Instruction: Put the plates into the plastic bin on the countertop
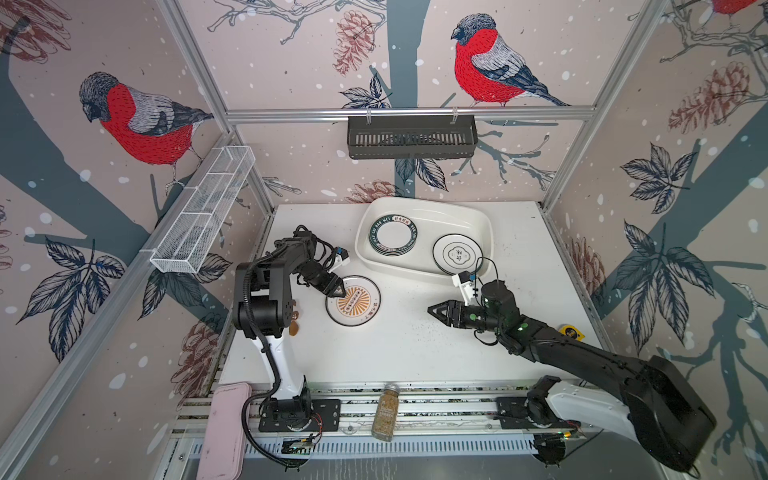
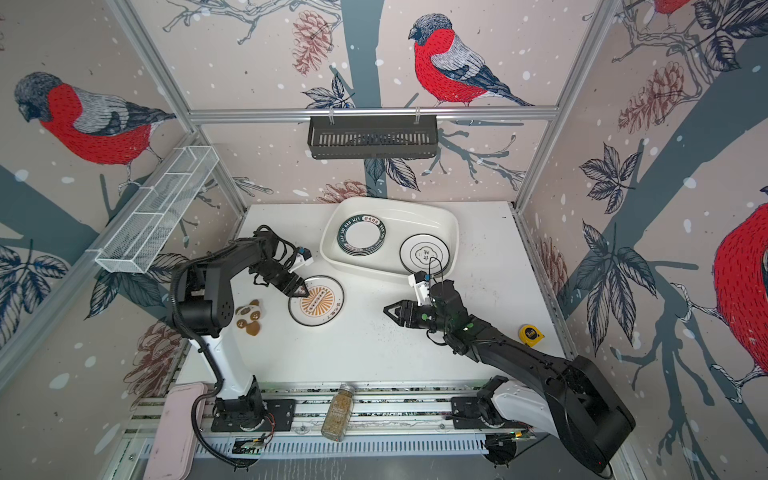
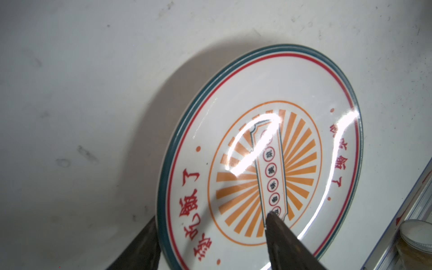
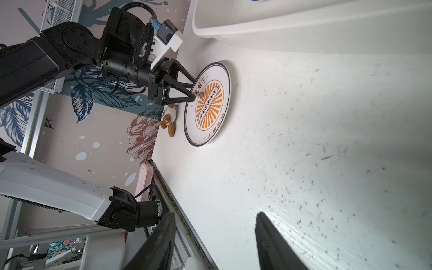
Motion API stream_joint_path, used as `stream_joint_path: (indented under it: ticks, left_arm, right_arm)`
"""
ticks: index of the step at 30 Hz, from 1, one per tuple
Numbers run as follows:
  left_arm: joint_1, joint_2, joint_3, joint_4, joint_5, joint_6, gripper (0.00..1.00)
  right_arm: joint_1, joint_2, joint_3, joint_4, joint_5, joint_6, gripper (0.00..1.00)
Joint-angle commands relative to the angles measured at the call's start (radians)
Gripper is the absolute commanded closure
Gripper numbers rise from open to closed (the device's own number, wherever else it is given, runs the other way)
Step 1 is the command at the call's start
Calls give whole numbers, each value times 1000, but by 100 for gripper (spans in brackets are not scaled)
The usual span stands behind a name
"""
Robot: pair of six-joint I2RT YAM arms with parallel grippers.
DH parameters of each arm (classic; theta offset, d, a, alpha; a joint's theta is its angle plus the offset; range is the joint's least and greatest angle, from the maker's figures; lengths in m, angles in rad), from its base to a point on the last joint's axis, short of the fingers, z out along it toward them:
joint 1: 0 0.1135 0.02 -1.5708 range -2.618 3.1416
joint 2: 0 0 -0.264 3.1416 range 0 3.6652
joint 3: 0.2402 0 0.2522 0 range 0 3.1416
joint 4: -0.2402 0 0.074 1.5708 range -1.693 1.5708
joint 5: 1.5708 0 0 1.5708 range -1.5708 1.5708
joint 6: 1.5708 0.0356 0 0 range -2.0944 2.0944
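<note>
A white plate with an orange sunburst centre [image 1: 362,312] [image 2: 322,309] [image 3: 268,140] [image 4: 210,105] lies on the countertop [image 1: 415,345] in front of the plastic bin [image 1: 451,223] [image 2: 417,220] [image 4: 304,23]. My left gripper [image 1: 341,291] [image 2: 305,291] [image 3: 211,216] [image 4: 194,91] is open and straddles this plate's left rim, one finger outside the edge and one on its face. The bin holds a stack of green-lettered plates [image 1: 392,235] [image 2: 360,235] and a black-rimmed flower plate [image 1: 457,254] [image 2: 424,252]. My right gripper [image 1: 430,309] [image 2: 386,309] [image 4: 215,215] hovers open and empty over bare countertop to the right.
A brown and white toy figure [image 2: 249,318] [image 4: 169,119] lies left of the sunburst plate. A yellow tape measure [image 1: 571,331] sits at the right edge. A spice jar [image 1: 385,411] and a pink case [image 1: 224,432] lie by the front rails. A wire rack [image 1: 203,208] and black basket [image 1: 411,137] hang on the walls.
</note>
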Motion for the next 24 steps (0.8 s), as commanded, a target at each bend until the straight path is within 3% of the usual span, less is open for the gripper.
stream_joint_path:
  ticks: [1,12,24]
  left_arm:
    - [-29,-27,-18,-52,45,47,31]
    - [-155,-58,-66,-79,57,62,32]
    - [-162,-95,-86,-58,77,54,32]
  right_arm:
    - [36,39,-7,107,62,37,46]
    - [156,262,12,264,135,115,49]
    - [206,458,48,401,141,187,53]
